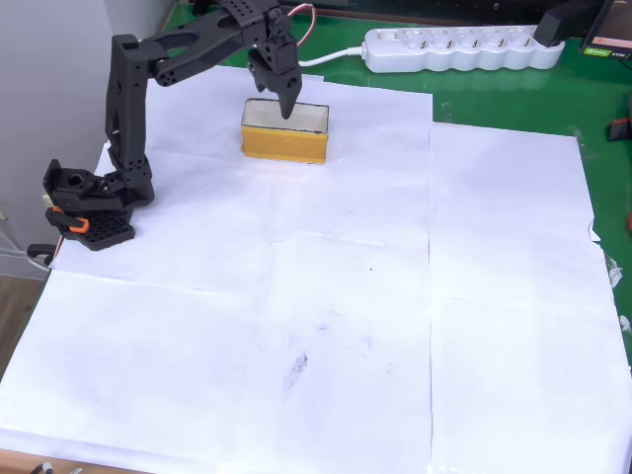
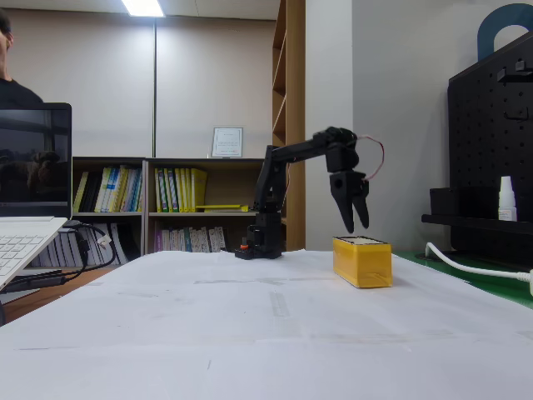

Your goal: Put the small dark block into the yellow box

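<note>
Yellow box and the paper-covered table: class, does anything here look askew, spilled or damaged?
Nothing stands out. The yellow box sits flat and upright on the white paper, the gripper hangs above its opening, and the paper shows only creases and faint smudges.

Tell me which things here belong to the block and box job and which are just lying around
Part of the job:
- yellow box
- gripper, its fingers above the box
- the small dark block: I cannot make it out

Just lying about:
- white power strip
- laptop
- white bottle
- paper sheets covering the table
</note>
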Controlling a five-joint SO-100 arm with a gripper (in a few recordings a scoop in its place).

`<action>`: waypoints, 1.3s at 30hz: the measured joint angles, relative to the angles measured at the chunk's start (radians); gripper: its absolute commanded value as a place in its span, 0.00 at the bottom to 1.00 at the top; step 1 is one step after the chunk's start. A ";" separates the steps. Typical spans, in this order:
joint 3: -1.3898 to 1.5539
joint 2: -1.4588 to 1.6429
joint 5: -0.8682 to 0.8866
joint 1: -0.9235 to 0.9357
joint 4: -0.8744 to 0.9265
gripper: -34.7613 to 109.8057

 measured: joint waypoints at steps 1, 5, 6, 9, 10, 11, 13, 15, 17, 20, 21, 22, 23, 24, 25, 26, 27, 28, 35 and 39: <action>0.000 -0.031 0.002 -0.002 0.000 0.49; 0.002 -0.192 0.018 0.035 0.005 0.49; 0.002 -0.236 0.028 0.054 0.005 0.49; 0.002 -0.360 0.046 0.126 0.005 0.49; 0.002 -0.397 0.051 0.153 0.005 0.49; 0.002 -0.433 0.058 0.181 0.005 0.49; 0.002 -0.494 0.071 0.238 0.006 0.49; -0.020 -0.552 0.084 0.296 0.006 0.49; -0.101 -0.626 0.086 0.356 0.003 0.49; -0.314 -0.742 0.067 0.448 -0.035 0.45; -0.408 -0.785 0.060 0.480 -0.063 0.40; -0.511 -0.828 0.052 0.509 -0.097 0.35; -0.601 -0.867 0.048 0.529 -0.130 0.31; -0.695 -0.904 0.044 0.545 -0.164 0.29; -0.779 -0.939 0.044 0.555 -0.201 0.26; -0.854 -0.968 0.048 0.560 -0.233 0.24; -0.923 -1.002 0.052 0.569 -0.259 0.24; -0.985 -1.037 0.057 0.580 -0.285 0.24; -1.480 -1.397 0.112 0.588 -0.423 0.24; -1.658 -1.543 0.114 0.601 -0.431 0.24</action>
